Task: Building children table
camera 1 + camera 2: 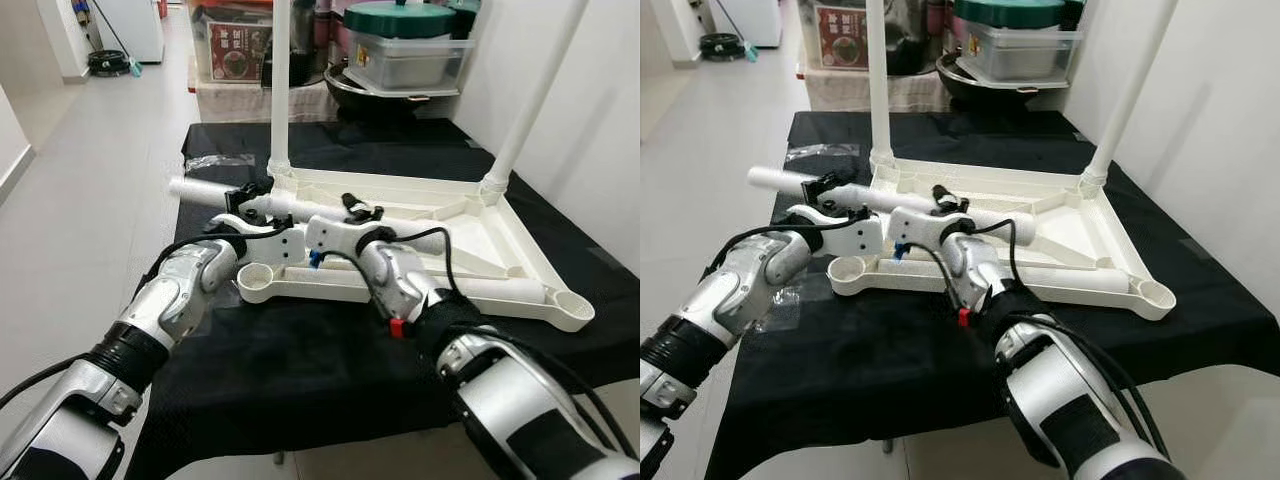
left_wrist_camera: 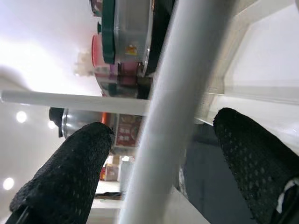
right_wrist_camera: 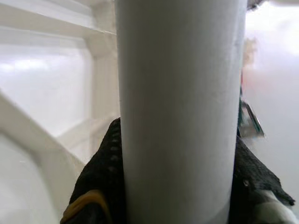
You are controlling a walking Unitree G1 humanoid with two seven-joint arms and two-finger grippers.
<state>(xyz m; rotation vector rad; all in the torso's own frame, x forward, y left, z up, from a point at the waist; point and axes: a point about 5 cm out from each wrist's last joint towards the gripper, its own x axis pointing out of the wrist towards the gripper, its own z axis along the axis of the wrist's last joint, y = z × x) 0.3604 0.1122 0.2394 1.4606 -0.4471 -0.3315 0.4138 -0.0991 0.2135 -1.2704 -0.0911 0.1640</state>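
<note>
A white table top (image 1: 470, 235) is lying upside down on a black cloth (image 1: 300, 370) that is covering a stand. Two white legs are already standing up from its far corners, one on the left (image 1: 280, 90) and one on the right (image 1: 530, 100). A third leg (image 1: 260, 200) is being held level in the air, poking out past the left edge of the table top, and a fourth white tube (image 1: 490, 288) is resting along the near rim. Both silver arms are reaching in. The left gripper (image 1: 255, 192) is sitting around the third leg; its wrist view is showing two black fingers (image 2: 70, 172) with the tube between them and a gap on each side, so it is open a bit and not squeezing. The right gripper (image 1: 362, 212) is further along the same tube, and its wrist view is showing black pads (image 3: 105, 177) pressed tight on both sides of the leg. Behind the table, a clear box with a green lid (image 1: 405, 45) is sitting on a shelf. A red label (image 1: 235, 52) is showing there, but its writing is too small to read.
</note>
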